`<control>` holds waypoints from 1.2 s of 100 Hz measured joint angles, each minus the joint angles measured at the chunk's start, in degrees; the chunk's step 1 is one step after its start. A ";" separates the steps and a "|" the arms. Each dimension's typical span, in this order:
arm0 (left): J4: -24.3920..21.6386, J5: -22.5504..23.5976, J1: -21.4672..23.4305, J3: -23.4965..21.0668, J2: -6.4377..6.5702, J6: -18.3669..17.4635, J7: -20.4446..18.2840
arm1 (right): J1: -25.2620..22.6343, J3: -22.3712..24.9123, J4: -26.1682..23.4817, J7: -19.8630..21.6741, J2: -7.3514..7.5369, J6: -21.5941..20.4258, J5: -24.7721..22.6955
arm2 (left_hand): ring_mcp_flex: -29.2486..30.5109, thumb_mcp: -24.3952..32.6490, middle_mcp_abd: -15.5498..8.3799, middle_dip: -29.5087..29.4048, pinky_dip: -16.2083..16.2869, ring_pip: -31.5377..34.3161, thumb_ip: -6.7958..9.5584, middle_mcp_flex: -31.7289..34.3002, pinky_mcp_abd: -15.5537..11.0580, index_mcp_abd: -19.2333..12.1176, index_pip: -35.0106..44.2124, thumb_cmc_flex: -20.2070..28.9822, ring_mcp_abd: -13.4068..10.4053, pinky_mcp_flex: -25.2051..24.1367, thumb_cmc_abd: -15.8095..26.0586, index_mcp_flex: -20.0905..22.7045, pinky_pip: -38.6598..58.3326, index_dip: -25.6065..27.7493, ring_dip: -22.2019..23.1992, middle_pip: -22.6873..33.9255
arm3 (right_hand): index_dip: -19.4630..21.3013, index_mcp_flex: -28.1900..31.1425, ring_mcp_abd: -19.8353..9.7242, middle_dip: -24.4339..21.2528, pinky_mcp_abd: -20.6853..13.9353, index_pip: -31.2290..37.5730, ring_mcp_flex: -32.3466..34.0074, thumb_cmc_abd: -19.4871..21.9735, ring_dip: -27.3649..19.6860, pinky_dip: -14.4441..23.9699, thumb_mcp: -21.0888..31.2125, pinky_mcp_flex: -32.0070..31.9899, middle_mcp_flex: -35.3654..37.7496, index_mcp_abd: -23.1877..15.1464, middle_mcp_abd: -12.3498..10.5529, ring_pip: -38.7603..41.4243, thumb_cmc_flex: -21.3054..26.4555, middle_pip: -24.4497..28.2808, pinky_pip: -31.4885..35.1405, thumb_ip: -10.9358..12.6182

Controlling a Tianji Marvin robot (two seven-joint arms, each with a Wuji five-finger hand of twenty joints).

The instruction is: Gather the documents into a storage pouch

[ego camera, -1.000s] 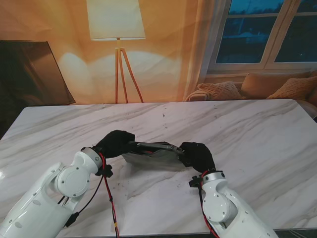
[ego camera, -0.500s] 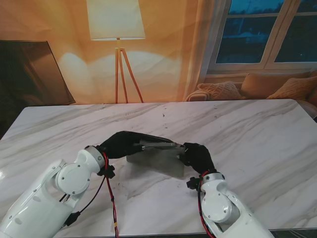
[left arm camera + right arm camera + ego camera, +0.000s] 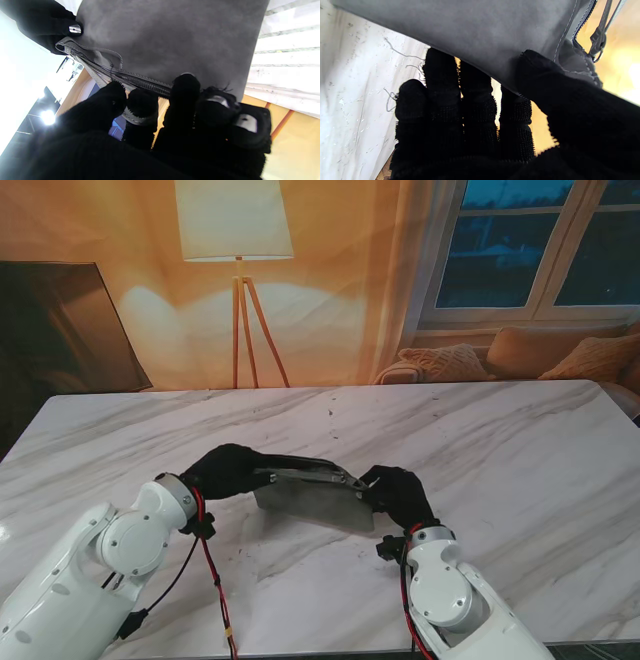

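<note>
Grey pouch (image 3: 312, 498) held up off the marble tabletop (image 3: 520, 450), left robot hand (image 3: 228, 470) pinching its zipper edge, right robot hand (image 3: 398, 492) gripping the opposite end.

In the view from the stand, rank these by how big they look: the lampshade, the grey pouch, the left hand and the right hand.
1. lampshade, though it stands far back
2. grey pouch
3. left hand and right hand: they look about alike, and each is partly hidden where it grips the pouch, so I won't rank them.
</note>
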 measured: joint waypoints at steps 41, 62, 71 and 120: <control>-0.11 2.10 0.56 -2.51 0.12 0.79 1.17 | 0.00 0.01 -0.03 0.75 0.29 0.30 0.09 | 0.00 -0.02 -0.02 0.00 0.00 -0.01 -0.01 0.00 -0.02 0.40 0.01 0.00 0.00 0.00 0.00 0.01 0.00 0.03 0.00 0.00 | -0.09 0.58 0.02 -0.01 0.00 0.27 0.00 -0.07 -0.05 0.00 0.04 -0.09 0.04 -0.06 -0.01 -0.67 -0.01 -0.76 -0.01 -0.66; 0.05 2.49 0.58 -2.94 0.26 1.38 1.08 | -0.07 0.11 -0.01 0.80 0.33 0.41 0.43 | 0.00 -0.02 -0.02 0.00 0.00 -0.01 -0.01 0.00 -0.03 0.48 0.02 0.00 0.00 0.00 0.00 0.01 0.00 0.03 0.00 0.00 | -0.09 0.58 0.03 -0.01 0.00 0.27 0.00 -0.06 -0.09 -0.21 0.05 -0.09 0.05 -0.06 -0.01 -0.75 -0.01 -1.10 -0.01 -0.66; -0.01 3.02 0.99 -3.73 0.24 1.38 1.19 | -0.04 0.11 0.04 0.68 0.32 0.75 0.33 | 0.00 -0.02 -0.02 0.00 0.00 -0.01 -0.01 0.00 -0.03 0.48 0.03 0.00 0.00 0.00 0.00 0.01 0.00 0.03 0.00 -0.01 | -0.09 0.58 0.03 -0.01 0.00 0.27 0.00 -0.06 -0.53 -0.33 0.06 -0.12 0.05 -0.06 -0.01 -0.82 -0.01 -1.16 -0.02 -0.66; -1.88 9.12 5.81 -11.42 0.34 1.30 1.40 | 0.01 0.62 0.23 0.49 0.30 1.48 -0.14 | 0.00 -0.02 -0.02 0.00 -0.01 -0.01 -0.01 0.00 -0.03 0.37 0.03 0.00 0.00 0.00 0.00 0.02 0.00 0.03 0.00 0.00 | -0.09 0.58 0.06 -0.01 -0.05 0.27 -0.22 -0.01 -0.58 -0.70 0.06 -0.27 0.01 -0.06 -0.01 -1.42 -0.01 -1.78 -0.52 -0.66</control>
